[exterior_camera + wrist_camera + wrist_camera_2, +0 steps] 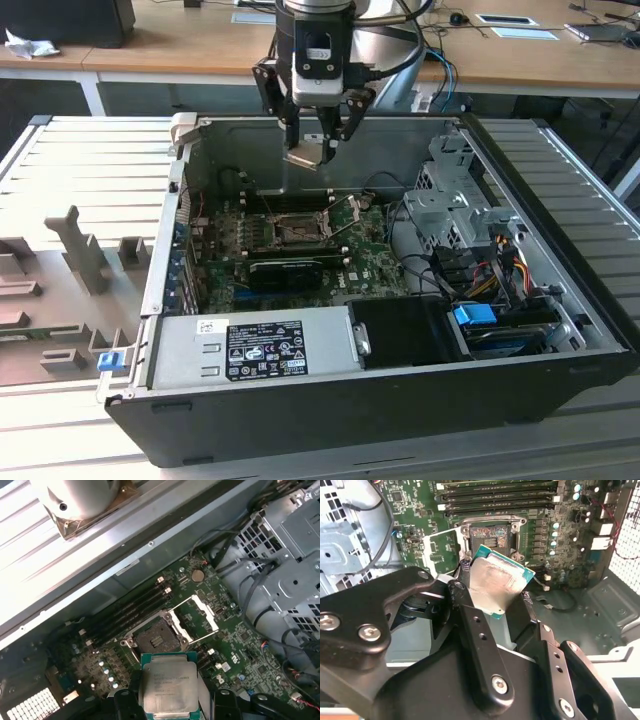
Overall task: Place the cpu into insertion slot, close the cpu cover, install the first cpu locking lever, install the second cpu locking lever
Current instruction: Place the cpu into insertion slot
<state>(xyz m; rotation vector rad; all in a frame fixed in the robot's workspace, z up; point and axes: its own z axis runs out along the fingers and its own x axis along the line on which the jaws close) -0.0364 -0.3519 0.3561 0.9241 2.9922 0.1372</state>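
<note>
My gripper point(312, 152) hangs inside the open computer case, shut on the cpu point(305, 155), a flat silvery square chip with a pale green edge. The cpu point(495, 582) sits tilted between the black fingers point(470, 625) in the second wrist view. In the first wrist view the cpu point(169, 684) is held face up above the board. The insertion slot point(297, 232) lies on the green board below and in front of the gripper, uncovered, with dark contacts showing point(156, 640) point(490, 534). The cpu cover point(199, 621) is swung open beside the slot, a thin silvery frame point(440, 547).
Long black memory slots point(125, 612) run next to the socket. A black expansion card point(288, 270) lies in front of it. A grey power supply point(250, 350) fills the case front, and a drive cage with cables point(470, 215) stands at the exterior view's right. Case walls point(180, 170) ring the board.
</note>
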